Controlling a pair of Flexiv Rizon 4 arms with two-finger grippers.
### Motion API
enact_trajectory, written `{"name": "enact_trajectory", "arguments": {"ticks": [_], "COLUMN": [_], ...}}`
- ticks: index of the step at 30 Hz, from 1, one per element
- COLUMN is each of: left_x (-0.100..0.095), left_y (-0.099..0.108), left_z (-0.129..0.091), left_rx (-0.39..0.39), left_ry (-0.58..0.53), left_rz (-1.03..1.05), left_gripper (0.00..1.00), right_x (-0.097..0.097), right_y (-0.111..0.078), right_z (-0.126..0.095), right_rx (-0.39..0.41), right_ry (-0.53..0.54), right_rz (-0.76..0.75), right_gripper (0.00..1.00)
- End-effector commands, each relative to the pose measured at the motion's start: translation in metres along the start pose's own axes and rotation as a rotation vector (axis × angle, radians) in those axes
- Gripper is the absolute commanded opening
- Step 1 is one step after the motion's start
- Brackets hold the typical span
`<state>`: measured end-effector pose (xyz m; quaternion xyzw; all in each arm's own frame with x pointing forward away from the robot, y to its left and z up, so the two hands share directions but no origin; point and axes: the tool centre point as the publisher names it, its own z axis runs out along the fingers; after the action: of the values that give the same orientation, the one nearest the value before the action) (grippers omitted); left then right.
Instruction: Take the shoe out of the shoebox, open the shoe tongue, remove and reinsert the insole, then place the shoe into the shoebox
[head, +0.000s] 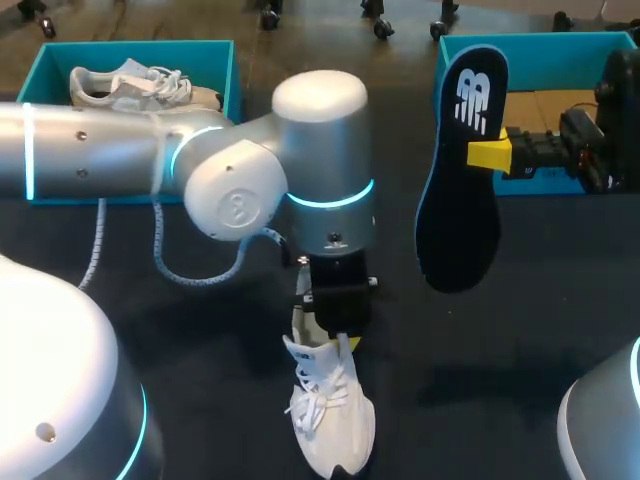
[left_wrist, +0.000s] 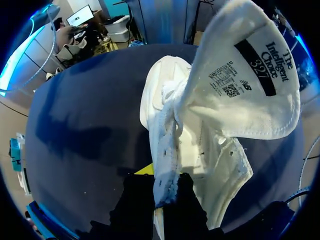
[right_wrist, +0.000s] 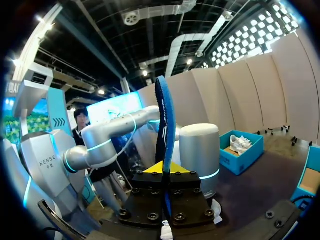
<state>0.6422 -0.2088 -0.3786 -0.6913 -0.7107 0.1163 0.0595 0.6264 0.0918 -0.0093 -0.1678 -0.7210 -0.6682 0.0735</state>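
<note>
White shoe (head: 330, 420) (tongue (left_wrist: 245, 75) open), dark insole (head: 458, 190).

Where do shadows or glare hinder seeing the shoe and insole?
Head view: shoe evenly lit, a soft shadow on the table beside it. Left wrist view: white tongue bright, not washed out. Right wrist view: room light behind the edge-on insole darkens it in the right gripper.

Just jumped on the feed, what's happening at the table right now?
The left end effector is shut on the collar of the white shoe, which sits on the table with its tongue folded open. The right end effector holds the dark insole in the air, clear of the shoe, near the right shoebox. A second shoe lies in the left shoebox. The insole is out and not yet reinserted.
</note>
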Motion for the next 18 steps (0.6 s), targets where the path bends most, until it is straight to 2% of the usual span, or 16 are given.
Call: {"name": "enact_trajectory", "arguments": {"ticks": [1, 5, 6, 7, 8, 9, 10, 13, 18], "left_x": [-0.010, -0.013, -0.013, -0.013, -0.013, -0.013, -0.012, -0.010, -0.002], "left_y": [0.000, 0.000, 0.000, -0.001, -0.001, -0.001, -0.002, -0.003, 0.000], "left_z": [0.006, 0.005, 0.005, 0.001, -0.002, -0.006, -0.009, -0.018, -0.042], "left_rx": [-0.005, -0.003, -0.002, -0.002, -0.006, -0.029, -0.045, -0.051, -0.085], "left_ry": [0.016, 0.000, -0.004, -0.020, -0.034, -0.041, -0.042, -0.066, -0.168], "left_rz": [0.005, 0.012, 0.013, 0.010, 0.007, 0.010, 0.008, 0.006, -0.012], "left_gripper": [0.00, 0.00, 0.04, 0.48, 0.87, 0.97, 1.00, 1.00, 1.00], "right_x": [-0.002, -0.002, -0.002, -0.002, -0.002, -0.002, -0.002, -0.002, -0.002], "right_y": [0.001, 0.001, 0.001, 0.001, 0.001, 0.001, 0.001, 0.001, 0.001], "right_z": [0.002, 0.002, 0.002, 0.002, 0.002, 0.002, 0.002, 0.002, 0.002], "right_rx": [0.002, 0.002, 0.002, 0.002, 0.002, 0.002, 0.002, 0.002, 0.002], "right_ry": [0.002, 0.002, 0.002, 0.002, 0.002, 0.002, 0.002, 0.002, 0.002], "right_rz": [0.000, 0.000, 0.000, 0.000, 0.000, 0.000, 0.000, 0.000, 0.000], "right_gripper": [0.00, 0.00, 0.00, 0.00, 0.00, 0.00, 0.00, 0.00, 0.00]}}
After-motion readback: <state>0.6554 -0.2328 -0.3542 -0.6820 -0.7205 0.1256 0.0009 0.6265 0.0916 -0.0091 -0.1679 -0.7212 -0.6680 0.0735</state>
